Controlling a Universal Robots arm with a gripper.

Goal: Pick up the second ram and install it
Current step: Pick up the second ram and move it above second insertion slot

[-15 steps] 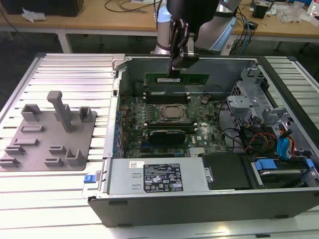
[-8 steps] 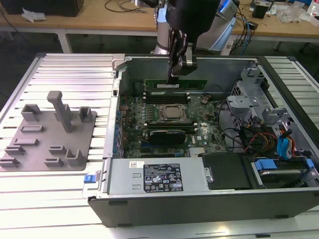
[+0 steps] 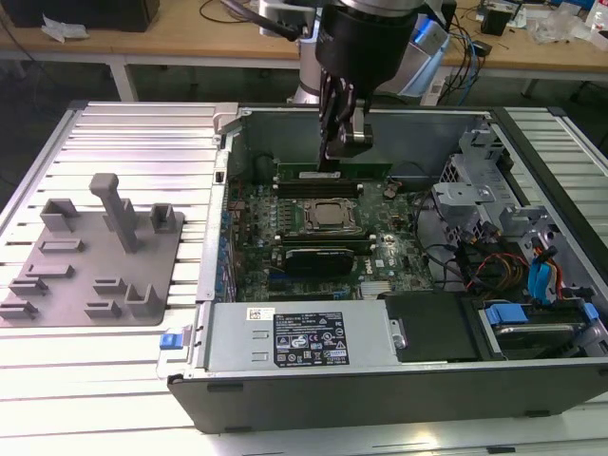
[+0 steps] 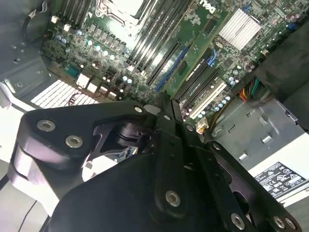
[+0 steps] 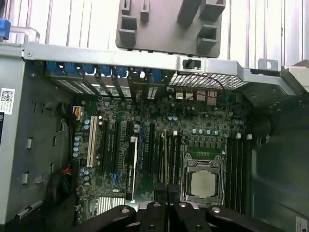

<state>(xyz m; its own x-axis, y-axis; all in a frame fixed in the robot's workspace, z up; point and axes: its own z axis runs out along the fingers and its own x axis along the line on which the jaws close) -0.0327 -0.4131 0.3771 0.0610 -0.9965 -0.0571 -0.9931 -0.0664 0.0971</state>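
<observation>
The second ram [image 3: 332, 172] is a long green stick held on edge inside the open computer case, higher than the CPU socket [image 3: 330, 217]. My gripper [image 3: 333, 161] is shut on its middle from above. In the first wrist view the ram [image 5: 164, 159] shows edge-on as a thin line running out from my gripper [image 5: 166, 195], lined up with the black memory slots beside the CPU socket [image 5: 203, 183]. In the second wrist view the ram [image 4: 203, 48] runs away from the gripper [image 4: 164, 99] over the motherboard. Whether the stick touches a slot I cannot tell.
A grey part holder [image 3: 95, 256] lies on the ribbed table at the exterior view's left. The case wall [image 3: 228, 190], power supply [image 3: 304, 337], drive cage [image 3: 475, 204] and loose cables [image 3: 494, 266] surround the motherboard. Workbenches stand behind.
</observation>
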